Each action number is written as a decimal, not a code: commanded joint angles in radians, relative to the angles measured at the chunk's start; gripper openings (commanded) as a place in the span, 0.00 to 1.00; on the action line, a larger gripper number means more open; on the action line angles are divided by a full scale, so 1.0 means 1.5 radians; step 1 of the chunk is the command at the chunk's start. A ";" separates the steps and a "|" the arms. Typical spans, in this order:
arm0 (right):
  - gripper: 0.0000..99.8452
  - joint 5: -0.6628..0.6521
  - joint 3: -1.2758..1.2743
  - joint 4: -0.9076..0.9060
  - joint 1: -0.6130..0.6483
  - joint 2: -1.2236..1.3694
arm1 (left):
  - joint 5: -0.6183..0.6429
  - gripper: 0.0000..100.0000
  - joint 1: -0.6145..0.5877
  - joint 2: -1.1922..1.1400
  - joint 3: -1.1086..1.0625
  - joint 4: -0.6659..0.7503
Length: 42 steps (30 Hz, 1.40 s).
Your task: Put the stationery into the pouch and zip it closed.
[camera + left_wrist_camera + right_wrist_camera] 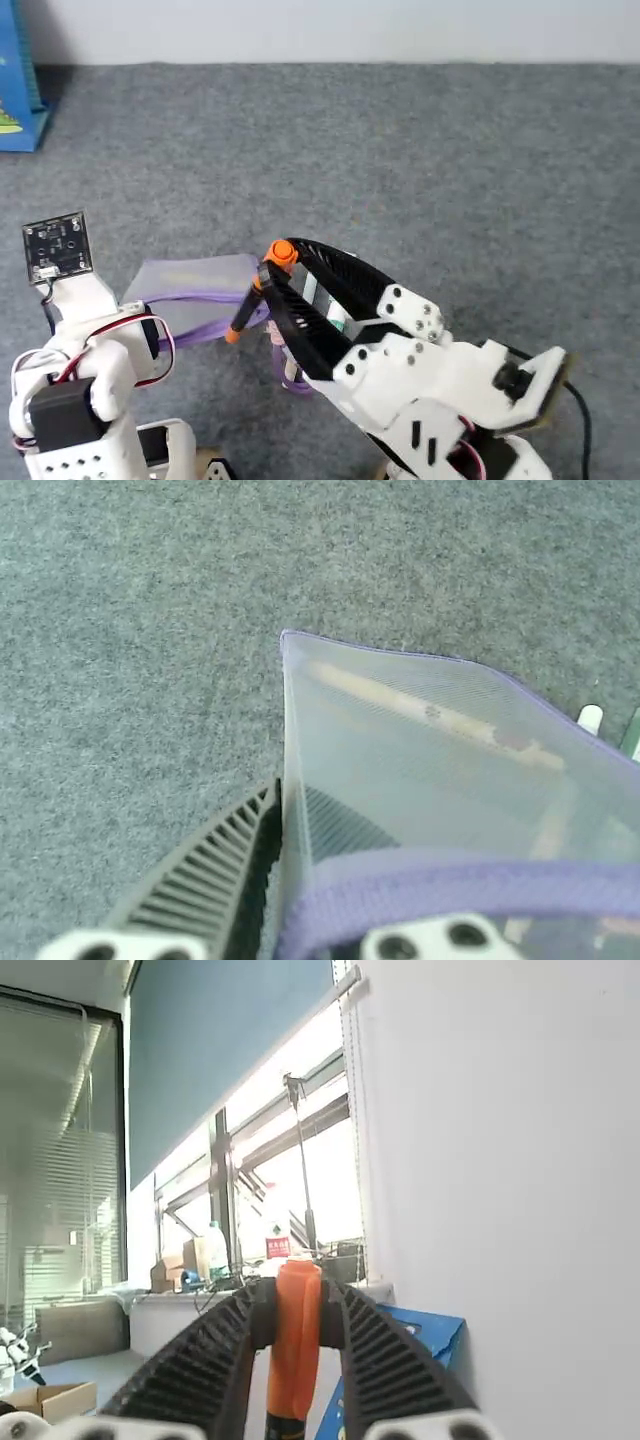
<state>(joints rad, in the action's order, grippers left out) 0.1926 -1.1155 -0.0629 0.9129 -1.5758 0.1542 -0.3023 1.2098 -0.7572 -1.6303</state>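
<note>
We see right gripper (272, 268) clamped on orange-capped pen (245, 314), tilted above purple pouch (190, 285); left gripper (292, 815) pinches pouch edge, pale stick (430, 715) inside

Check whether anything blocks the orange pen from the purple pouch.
Nothing visible does. The right end effector holds the orange-and-black pen with its lower tip at the zipper edge of the translucent purple mesh pouch.

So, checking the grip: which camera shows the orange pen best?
The high view: the orange pen shows nearly end to end, held by the right gripper by the pouch. The right wrist view gives its orange end between the fingers; the left wrist view faces the pouch.
</note>
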 commanded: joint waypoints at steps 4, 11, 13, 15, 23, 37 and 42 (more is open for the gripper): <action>0.01 -0.004 -0.052 0.119 0.007 -0.005 | 0.005 0.01 -0.001 -0.014 0.006 -0.001; 0.01 -0.004 -0.132 0.185 0.013 -0.004 | 0.005 0.01 -0.001 -0.014 0.006 -0.001; 0.01 -0.004 -0.150 0.201 0.013 -0.004 | 0.005 0.01 -0.002 -0.014 0.006 -0.001; 0.01 -0.004 -0.166 0.216 0.013 -0.004 | 0.005 0.01 -0.002 -0.014 0.006 -0.001; 0.01 -0.008 -0.143 0.254 0.010 0.010 | 0.007 0.01 -0.003 -0.014 0.006 -0.001; 0.01 -0.008 -0.176 0.308 0.013 0.195 | 0.007 0.01 -0.004 -0.014 0.006 -0.001; 0.01 -0.010 -0.204 0.254 0.023 0.184 | 0.007 0.01 -0.004 -0.014 0.005 -0.001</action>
<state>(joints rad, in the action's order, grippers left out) 0.1926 -1.4223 0.3698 0.9344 -1.2996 0.1542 -0.3007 1.2098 -0.7587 -1.6303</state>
